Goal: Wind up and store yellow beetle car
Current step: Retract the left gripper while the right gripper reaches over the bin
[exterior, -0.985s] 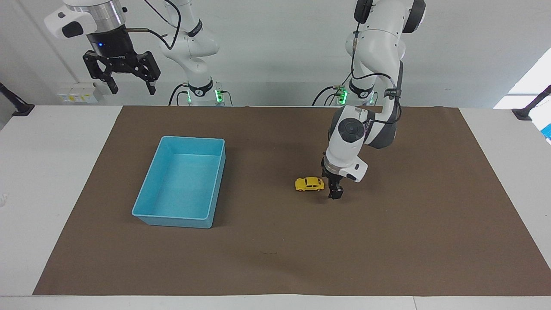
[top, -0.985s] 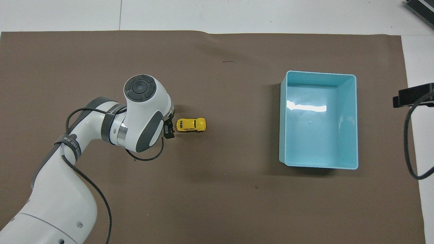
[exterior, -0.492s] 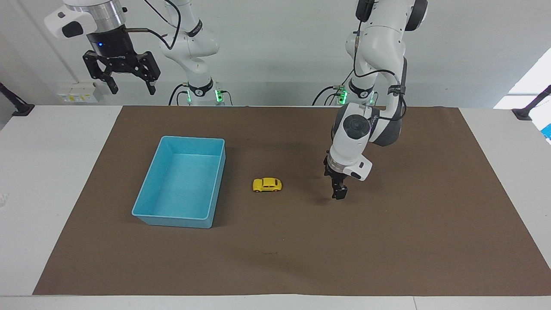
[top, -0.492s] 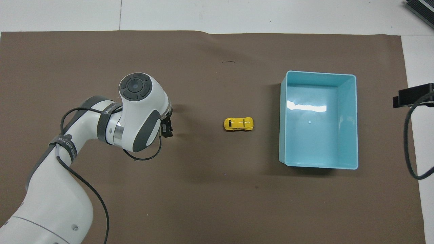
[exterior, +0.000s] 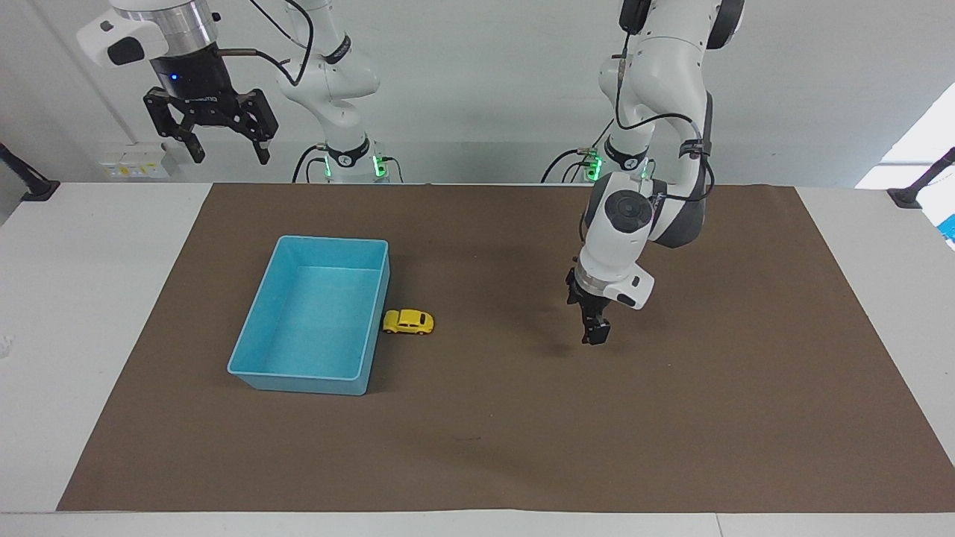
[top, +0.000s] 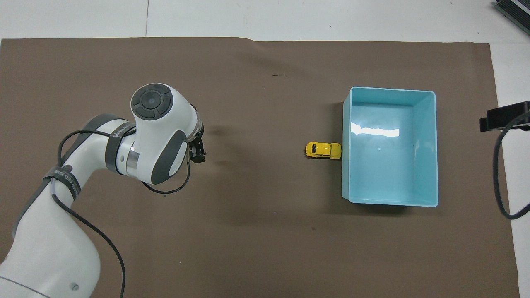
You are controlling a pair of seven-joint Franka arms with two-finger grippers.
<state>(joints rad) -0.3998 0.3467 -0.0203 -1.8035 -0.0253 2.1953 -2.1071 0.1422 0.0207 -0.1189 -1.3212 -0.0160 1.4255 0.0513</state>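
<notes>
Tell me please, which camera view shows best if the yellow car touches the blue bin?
The overhead view: it looks straight down on the yellow beetle car, whose nose meets the outer wall of the light blue bin. The facing view shows the car beside that wall too, but slantwise, so contact is harder to judge.

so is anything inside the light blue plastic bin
Nothing: the light blue plastic bin shows only its bare floor, fully in view. The tiny yellow toy beetle car sits outside, against its wall.

A robotics lab: two white jointed robot arms (exterior: 642, 224) bolted at the edge of a white table (exterior: 89, 298) covered by a brown paper mat (exterior: 522, 432), against a bare white wall (exterior: 485, 74) with trailing black cables (top: 503, 174).
</notes>
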